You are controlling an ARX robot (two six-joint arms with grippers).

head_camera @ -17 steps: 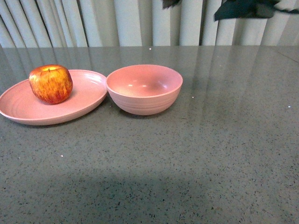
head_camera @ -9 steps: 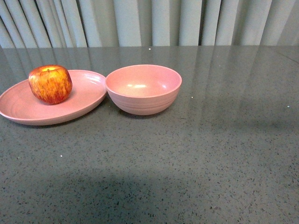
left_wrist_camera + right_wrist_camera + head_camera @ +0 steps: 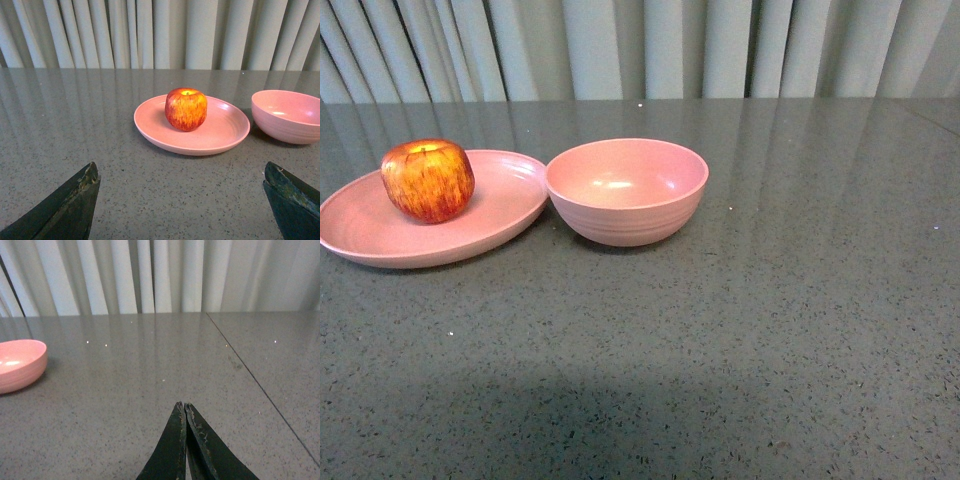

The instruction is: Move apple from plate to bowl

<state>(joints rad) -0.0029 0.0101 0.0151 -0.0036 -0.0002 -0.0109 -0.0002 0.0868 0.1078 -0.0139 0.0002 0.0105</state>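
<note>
Two pincers sit nearest their own cameras: the left pincer (image 3: 181,172) is released, its dark fingers spread wide with nothing between them, low over the grey speckled surface (image 3: 740,360) and facing the plate. The right pincer (image 3: 184,406) is clenched on nothing, fingers pressed together, pointing off across the surface with only the bowl's edge at the side of its view. Further out, the apple (image 3: 428,180) sits upright on the pink plate (image 3: 505,212), dimpled top up. The deeper pink bowl (image 3: 627,195) stands right against the plate on the side toward the robot's right and holds nothing; whether the two rims touch I cannot tell. None of the three has moved over the last second. At the far edge, in front of the pale curtain (image 3: 620,50), comes the one real change: a second ago a dark shape hung at the top right of the front view, half a second ago it had gone, and it is absent now. What it was I cannot tell. For the task this means little has begun: the apple is not yet lifted, and the released left pincer, already facing it, looks the likelier one to reach in.
</note>
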